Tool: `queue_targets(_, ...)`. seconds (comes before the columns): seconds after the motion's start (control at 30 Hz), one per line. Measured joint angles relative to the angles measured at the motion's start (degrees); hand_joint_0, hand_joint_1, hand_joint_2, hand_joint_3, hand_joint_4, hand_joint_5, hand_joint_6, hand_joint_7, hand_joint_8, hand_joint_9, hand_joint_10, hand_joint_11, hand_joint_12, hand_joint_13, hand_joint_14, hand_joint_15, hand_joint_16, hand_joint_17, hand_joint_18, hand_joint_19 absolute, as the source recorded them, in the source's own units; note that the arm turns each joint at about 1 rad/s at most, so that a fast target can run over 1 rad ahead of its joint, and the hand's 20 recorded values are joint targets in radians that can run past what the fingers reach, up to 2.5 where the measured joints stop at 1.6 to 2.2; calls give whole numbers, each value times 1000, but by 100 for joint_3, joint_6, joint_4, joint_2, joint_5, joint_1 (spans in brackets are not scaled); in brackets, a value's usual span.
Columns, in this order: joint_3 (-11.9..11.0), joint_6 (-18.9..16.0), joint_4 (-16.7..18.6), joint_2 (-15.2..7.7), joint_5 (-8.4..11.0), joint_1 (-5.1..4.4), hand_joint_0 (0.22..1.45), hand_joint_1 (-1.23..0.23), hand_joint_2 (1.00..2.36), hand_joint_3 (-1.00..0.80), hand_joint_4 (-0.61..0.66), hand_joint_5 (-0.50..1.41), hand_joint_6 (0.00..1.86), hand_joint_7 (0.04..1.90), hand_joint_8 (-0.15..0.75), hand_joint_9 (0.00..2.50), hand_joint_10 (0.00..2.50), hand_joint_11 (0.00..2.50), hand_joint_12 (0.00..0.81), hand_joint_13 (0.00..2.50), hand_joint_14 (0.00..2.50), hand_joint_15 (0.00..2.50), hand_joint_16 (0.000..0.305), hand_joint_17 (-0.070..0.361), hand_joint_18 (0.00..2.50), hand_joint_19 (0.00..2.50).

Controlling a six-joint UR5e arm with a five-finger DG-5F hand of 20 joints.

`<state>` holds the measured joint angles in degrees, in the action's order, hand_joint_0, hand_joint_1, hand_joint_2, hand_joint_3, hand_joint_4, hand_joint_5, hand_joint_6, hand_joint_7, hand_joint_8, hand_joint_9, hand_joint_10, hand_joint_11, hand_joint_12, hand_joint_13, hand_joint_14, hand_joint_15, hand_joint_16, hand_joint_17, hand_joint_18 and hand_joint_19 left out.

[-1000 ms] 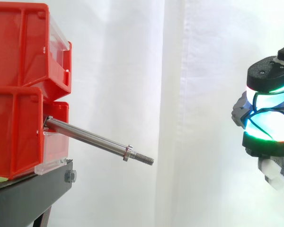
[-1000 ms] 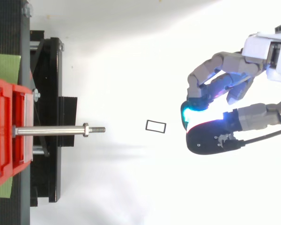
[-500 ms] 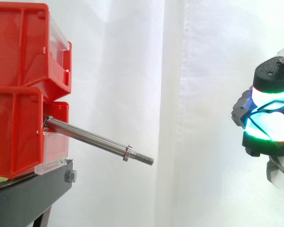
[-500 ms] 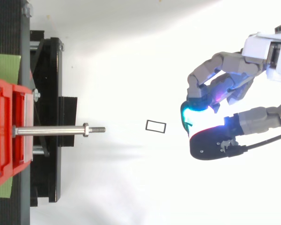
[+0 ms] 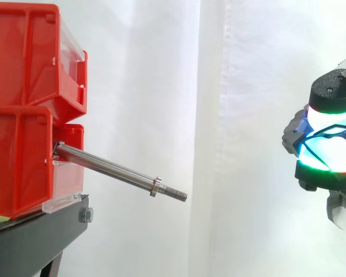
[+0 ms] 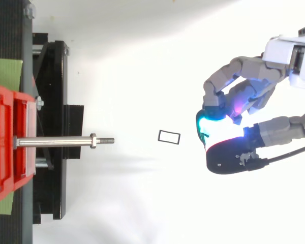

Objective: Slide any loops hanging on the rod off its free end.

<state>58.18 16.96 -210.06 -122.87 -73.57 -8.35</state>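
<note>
A white curtain [image 5: 132,69] hangs behind, brightly lit — one vertical fold right of centre; a black stand [image 5: 29,242] sits lower left, white floor [image 6: 132,203] beneath

Red bins [image 5: 23,115] stacked on black stand [image 5: 34,242]

Super bright all over: the white surface [image 6: 142,213] is blowing out around the glowing hand [image 6: 244,76], and the rod [image 6: 56,142] is casting a faint soft shadow beside it.
</note>
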Motion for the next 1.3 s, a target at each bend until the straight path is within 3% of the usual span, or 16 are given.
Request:
queue_targets(0.23, 0, -113, 0, 0, 0, 0, 705, -859, 1006, -425, -44, -129, 915, 1016, 265, 965, 25, 642, 324, 735, 15, 368, 43, 97, 850, 477)
queue_targets(0.47, 0, -299, -7, 0, 0, 0, 708, -865, 1007, -422, -53, -128, 923, 1000, 262, 994, 24, 663, 320, 751, 16, 372, 42, 95, 854, 486)
queue_targets(0.73, 0, -374, -9, 0, 1, -6, 637, -777, 1009, -397, 30, -110, 914, 1019, 270, 1061, 24, 663, 326, 777, 15, 392, 44, 99, 867, 528)
queue_targets(1.1, 0, -402, -15, 0, 9, -18, 591, -595, 1009, -388, 52, -90, 888, 1083, 278, 1146, 26, 668, 337, 796, 17, 413, 46, 104, 884, 549)
queue_targets(1.3, 0, -422, -17, 0, 9, -25, 594, -738, 1017, -252, 53, -84, 888, 1126, 292, 1174, 28, 706, 335, 813, 18, 417, 45, 102, 906, 536)
